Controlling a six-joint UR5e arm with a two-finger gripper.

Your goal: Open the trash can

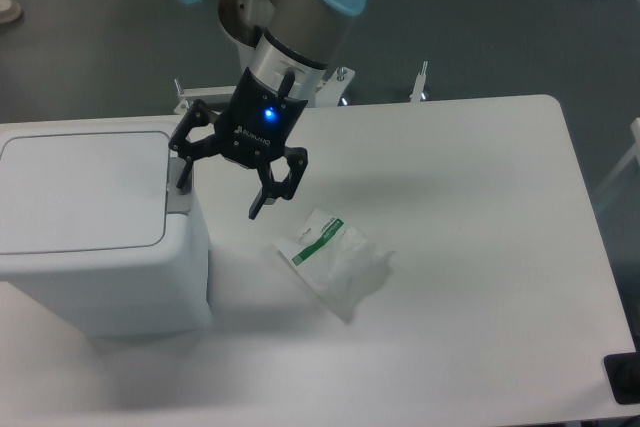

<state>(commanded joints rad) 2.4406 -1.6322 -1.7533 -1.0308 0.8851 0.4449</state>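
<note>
The pincer hangs with its two fingers spread apart and nothing between them, a blue light glowing on its black body. One finger sits right at the near edge of the trash can, just above the grey push-button strip; whether it touches is unclear. The other finger points down over the bare white counter. The trash can stands beside and below the pincer, its flat lid down. A crumpled white-and-green wrapper lies on the counter near the free finger, on the opposite side from the can.
</note>
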